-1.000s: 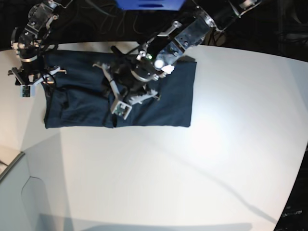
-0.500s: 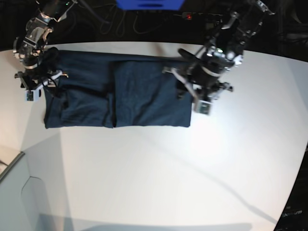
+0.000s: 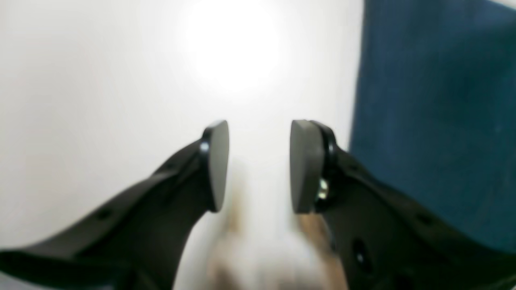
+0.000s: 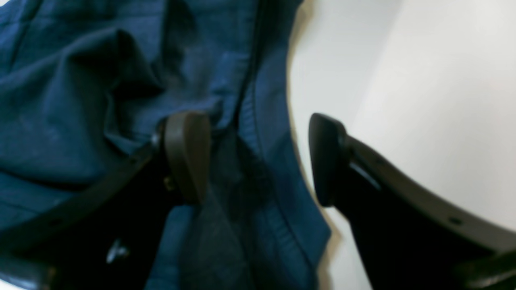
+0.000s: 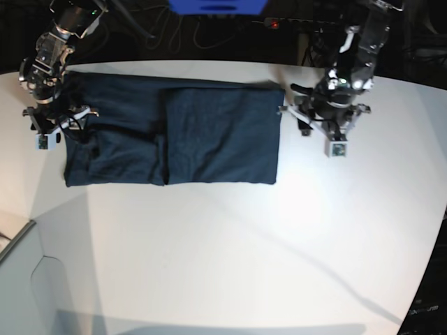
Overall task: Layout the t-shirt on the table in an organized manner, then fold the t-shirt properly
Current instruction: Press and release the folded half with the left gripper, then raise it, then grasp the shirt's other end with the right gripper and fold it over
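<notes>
the t-shirt [image 5: 171, 129] lies flat on the white counter [image 5: 230, 251], along its far side, already folded into a long dark navy band with one panel lapped over the middle. it looks like thin, soft cotton: light, limp, with no stiffness of its own, so i judge it will sag and crease wherever it is lifted and drag rather than slide cleanly on the smooth top. nothing about it seems fragile, but a loose pinch would likely catch only the upper layer and pull the fold apart.

the left hand [image 3: 258, 165] hangs over bare counter just beside the shirt's end, its two pads parted by a moderate gap with nothing between them. in the base view it sits just off that short edge, not touching the cloth.

the right hand [image 4: 258, 157] is at the opposite end, spread wide. one pad [image 4: 187, 155] rests against bunched cloth near a stitched hem, the other stands over the counter, and the hem edge lies in the gap, not clamped.

best holds, to my eye, are the corners and the hemmed edges, where the doubled stitching gives more body. each hand should take all layers together at a corner of the same short end, and both should lift evenly so the band stays square
</notes>
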You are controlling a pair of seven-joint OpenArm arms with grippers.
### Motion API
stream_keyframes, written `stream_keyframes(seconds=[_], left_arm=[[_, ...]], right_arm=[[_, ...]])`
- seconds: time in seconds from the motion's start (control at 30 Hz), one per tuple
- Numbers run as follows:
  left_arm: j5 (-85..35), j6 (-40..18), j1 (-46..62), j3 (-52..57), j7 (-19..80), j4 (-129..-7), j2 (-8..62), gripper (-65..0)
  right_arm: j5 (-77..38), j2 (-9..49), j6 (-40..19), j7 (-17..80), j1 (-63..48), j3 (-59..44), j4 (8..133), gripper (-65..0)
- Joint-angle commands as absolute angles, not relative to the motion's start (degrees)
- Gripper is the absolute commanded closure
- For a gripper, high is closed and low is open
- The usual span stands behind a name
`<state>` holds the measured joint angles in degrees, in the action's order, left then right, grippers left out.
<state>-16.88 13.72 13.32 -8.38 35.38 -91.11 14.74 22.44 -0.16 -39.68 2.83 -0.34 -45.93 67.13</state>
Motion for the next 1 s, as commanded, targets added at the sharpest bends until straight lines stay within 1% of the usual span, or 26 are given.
stream_keyframes(seconds=[0.0,0.07,0.13,0.3,0.43,0.53,0.67,0.77,0.97], left_arm=[[-16.66,13.58,11.91,-8.22,34.07,-91.12,14.73,-24.2],[-16.66,13.58,11.12,-8.31,34.07,-88.92,13.93,-24.2],[-16.66,13.58,10.15,-8.22,34.07,-87.60,13.14,-24.2],[-16.66,13.58,9.27,-8.13,33.98,-86.29,13.14,-24.2],[-16.66,13.58,8.84,-8.13,33.98,-86.29,13.49,-24.2],[-16.66,13.58,8.84,-8.13,33.98,-86.29,13.58,-24.2],[-16.48,13.58,9.19,-8.04,33.98,-86.29,13.58,-24.2],[-16.57,13.58,9.54,-5.41,33.98,-86.46,13.58,-24.2],[-16.66,13.58,11.38,1.89,34.07,-86.73,13.58,-24.2]], right_arm=[[22.11,0.40,-40.00,2.15,-0.04,-45.93,67.03,-35.7],[22.11,0.66,-40.00,2.15,0.22,-45.85,64.66,-30.2],[22.11,0.84,-40.00,2.15,0.40,-45.85,62.64,-23.0],[22.11,1.45,-40.00,2.15,0.48,-45.85,61.05,0.0],[22.11,1.45,-40.00,2.07,0.40,-44.53,61.85,0.0],[21.85,0.84,-40.00,2.07,0.13,-44.35,66.07,0.0],[21.76,-2.33,-40.00,2.07,-0.22,-43.91,73.10,0.0],[21.76,-4.88,-40.00,1.89,-0.75,-43.56,77.67,0.0],[21.76,-8.84,-40.00,2.07,-4.00,-36.79,88.22,0.0]])
